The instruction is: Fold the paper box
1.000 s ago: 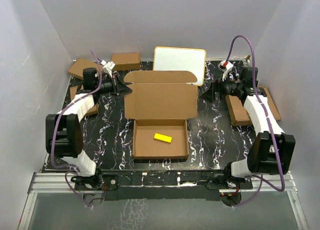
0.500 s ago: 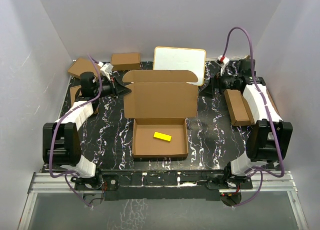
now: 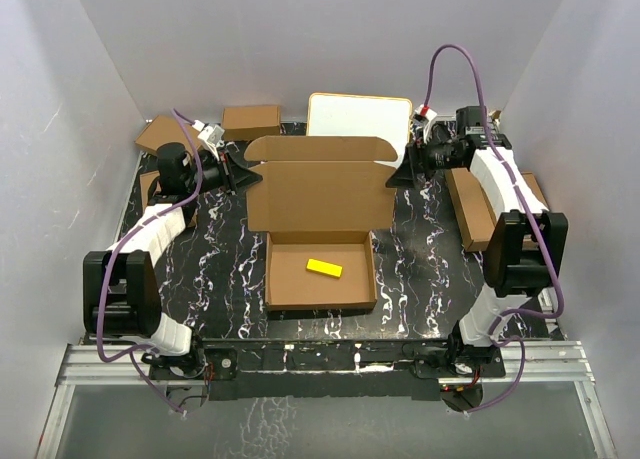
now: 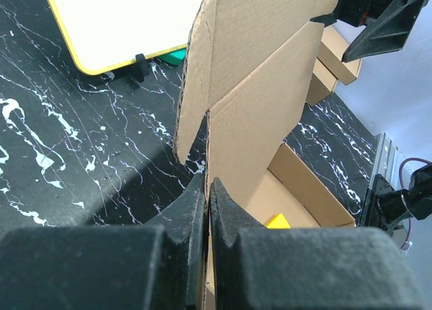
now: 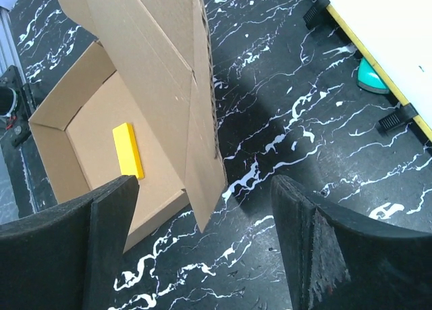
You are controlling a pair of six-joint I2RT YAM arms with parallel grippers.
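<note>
Gripping left claw (image 3: 250, 176): pinched together on the paper box (image 3: 320, 194) lid's left edge.
Spread right claw (image 3: 395, 175): fingers apart, astride the lid's right flap.
Place of paper box: centre of frame, lid upright.

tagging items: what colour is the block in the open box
Yellow block, clearest in the right wrist view.

Brown box (image 3: 320, 199), blk-wht marbled table (image 3: 420, 269)

Matt corrugated paper box (image 3: 320, 194), table (image 3: 220, 269) — glossy black marble-look
</note>
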